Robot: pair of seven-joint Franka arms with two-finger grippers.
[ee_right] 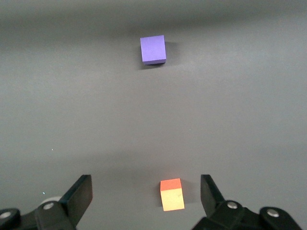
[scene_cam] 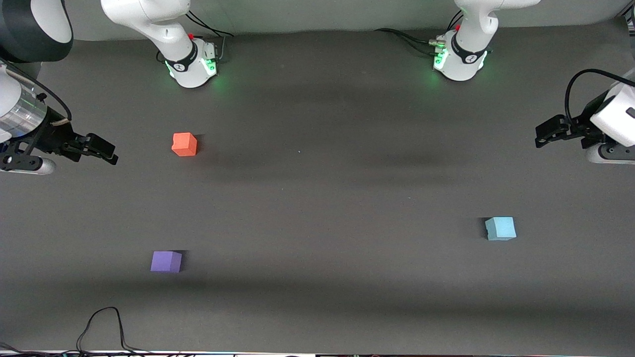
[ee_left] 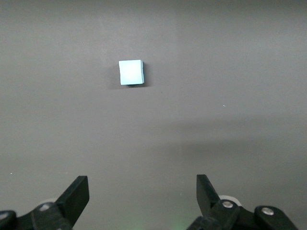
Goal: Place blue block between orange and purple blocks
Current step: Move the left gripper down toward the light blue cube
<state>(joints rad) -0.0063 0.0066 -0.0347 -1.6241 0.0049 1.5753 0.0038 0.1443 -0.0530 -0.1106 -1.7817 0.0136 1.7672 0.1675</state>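
Observation:
The blue block (scene_cam: pixel 500 228) sits on the dark table toward the left arm's end; it also shows in the left wrist view (ee_left: pixel 131 72). The orange block (scene_cam: pixel 184 144) and the purple block (scene_cam: pixel 166 261) sit toward the right arm's end, the purple one nearer the front camera. Both show in the right wrist view: orange (ee_right: pixel 172 194), purple (ee_right: pixel 153 49). My left gripper (scene_cam: pixel 541 137) (ee_left: pixel 141 184) hangs open and empty at its end of the table, apart from the blue block. My right gripper (scene_cam: pixel 106 151) hangs open and empty beside the orange block (ee_right: pixel 146 184).
The two arm bases (scene_cam: pixel 191 64) (scene_cam: pixel 459 59) stand along the table edge farthest from the front camera, with cables beside them. A black cable (scene_cam: pixel 106 325) loops onto the table at the edge nearest the camera, near the purple block.

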